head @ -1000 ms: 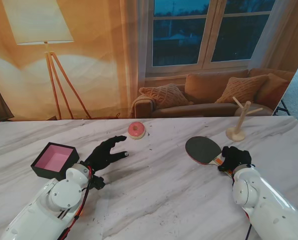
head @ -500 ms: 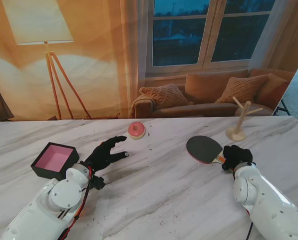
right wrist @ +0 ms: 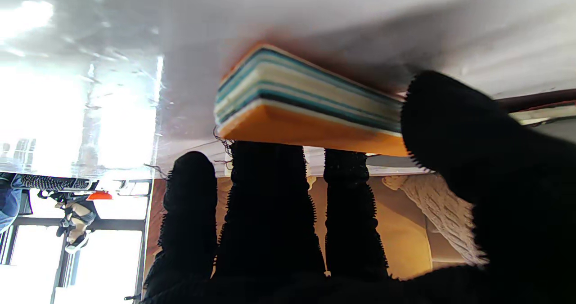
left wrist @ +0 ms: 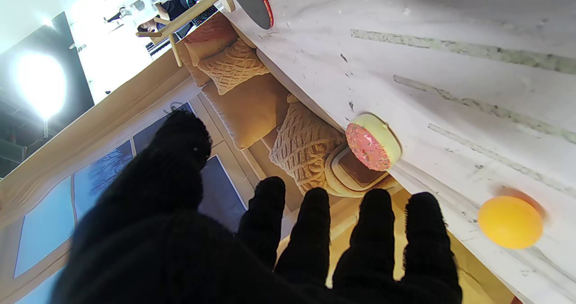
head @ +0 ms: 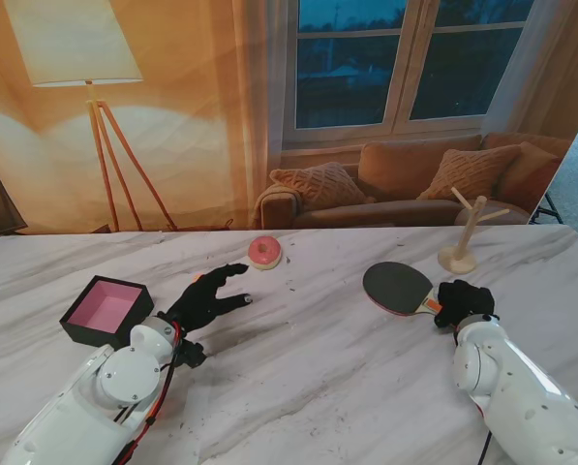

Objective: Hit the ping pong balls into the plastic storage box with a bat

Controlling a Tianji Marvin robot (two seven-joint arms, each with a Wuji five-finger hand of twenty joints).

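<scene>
Sliding slightly rightward under my right robot hand (head: 462, 301), which gripped its handle, the bat (head: 398, 288) lay on the counter (head: 327, 368); my left robot hand (head: 209, 295) hung open, holding nothing.

Left hand (head: 209, 294) raised, fingers spread and empty, right hand (head: 461, 302) curled closed, palm down

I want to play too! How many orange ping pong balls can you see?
1. The ping pong ball lies on the table by the left hand, seen clearly only from the left wrist; the hand mostly hides it from the stand view. Others may be hidden.
</scene>
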